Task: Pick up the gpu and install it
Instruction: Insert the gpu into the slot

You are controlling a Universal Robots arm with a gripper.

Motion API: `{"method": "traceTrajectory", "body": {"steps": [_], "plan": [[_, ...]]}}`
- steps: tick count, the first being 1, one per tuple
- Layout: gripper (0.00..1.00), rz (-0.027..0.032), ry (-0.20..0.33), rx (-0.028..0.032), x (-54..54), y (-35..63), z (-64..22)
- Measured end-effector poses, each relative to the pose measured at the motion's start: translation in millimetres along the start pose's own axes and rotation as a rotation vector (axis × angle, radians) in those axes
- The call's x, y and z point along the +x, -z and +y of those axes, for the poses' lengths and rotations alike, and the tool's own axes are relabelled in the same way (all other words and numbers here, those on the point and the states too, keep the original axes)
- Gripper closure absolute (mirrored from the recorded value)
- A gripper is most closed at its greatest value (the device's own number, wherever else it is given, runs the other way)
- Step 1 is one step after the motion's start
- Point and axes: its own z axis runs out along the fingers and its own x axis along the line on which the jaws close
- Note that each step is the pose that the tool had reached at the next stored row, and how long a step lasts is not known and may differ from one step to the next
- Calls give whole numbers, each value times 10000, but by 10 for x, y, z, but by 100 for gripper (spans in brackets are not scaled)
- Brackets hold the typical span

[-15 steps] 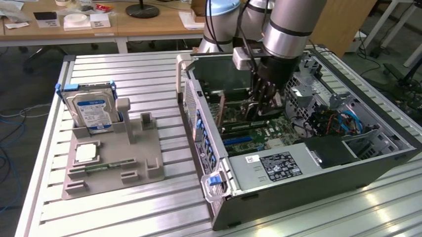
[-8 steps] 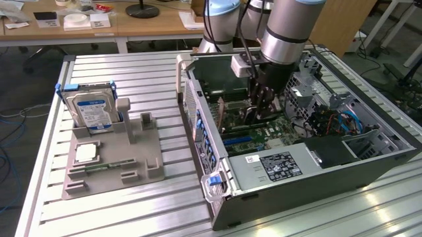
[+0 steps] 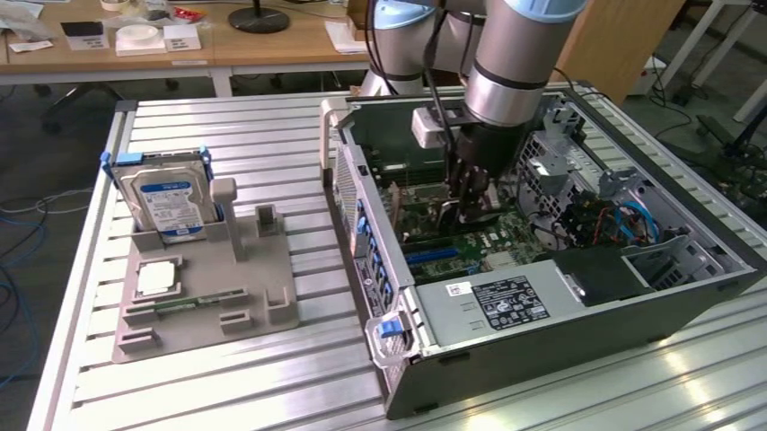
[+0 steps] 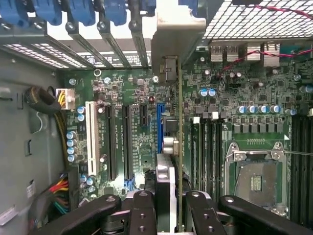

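The gpu (image 4: 179, 147) is standing on edge inside the open computer case (image 3: 576, 314), seen edge-on in the wrist view as a thin green board running away from the pincer toward the slotted rear wall, its silver end bracket (image 4: 177, 36) sitting up against that wall among the blue slot clips (image 4: 80, 12). The gripper (image 4: 171, 205) is clamping the card's near edge, black fingers (image 4: 142, 210) pressing in on either side of it, so the pincer is closed on the gpu. Below the card the motherboard (image 4: 137, 132) is lying flat, with a blue expansion slot (image 4: 160, 122) just beside the card's line, black slots and a white slot (image 4: 91, 137) further over on one flank and the memory slots and bare processor socket (image 4: 257, 178) on the other. Room is tight: coloured cables (image 4: 61, 188) and a grey case wall are closing in on one side. From the exterior view the arm (image 3: 509, 63) is reaching straight down into the case, the gripper (image 3: 470, 202) hanging low over the board between the rear wall on the exterior view's left and the drive cage with blue cables (image 3: 623, 220) on its right. Outside, well apart, a grey holder (image 3: 204, 287) on the slatted table (image 3: 276, 144) is carrying a hard drive (image 3: 168, 197) upright.
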Motion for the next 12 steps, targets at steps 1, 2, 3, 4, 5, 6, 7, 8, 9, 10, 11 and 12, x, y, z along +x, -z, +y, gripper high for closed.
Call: {"method": "traceTrajectory", "body": {"steps": [1, 2, 3, 4, 5, 6, 7, 8, 9, 10, 11, 12], "plan": [[72, 1, 0, 0, 0, -11, 9], [72, 1, 1, -1, 2, -20, 14], [72, 2, 5, -1, 8, -30, 12], [72, 1, 3, -3, 12, -42, 13], [72, 0, 1, -5, 15, -54, 13], [72, 2, 2, -8, 19, -62, 13], [72, 2, 1, -10, 22, -70, 14], [72, 2, 1, -13, 23, -80, 22], [72, 5, 2, -17, 23, -94, 34], [72, 9, 2, -20, 24, -103, 37], [72, 11, 3, -22, 28, -112, 37], [72, 13, 3, -25, 36, -121, 37]]}}
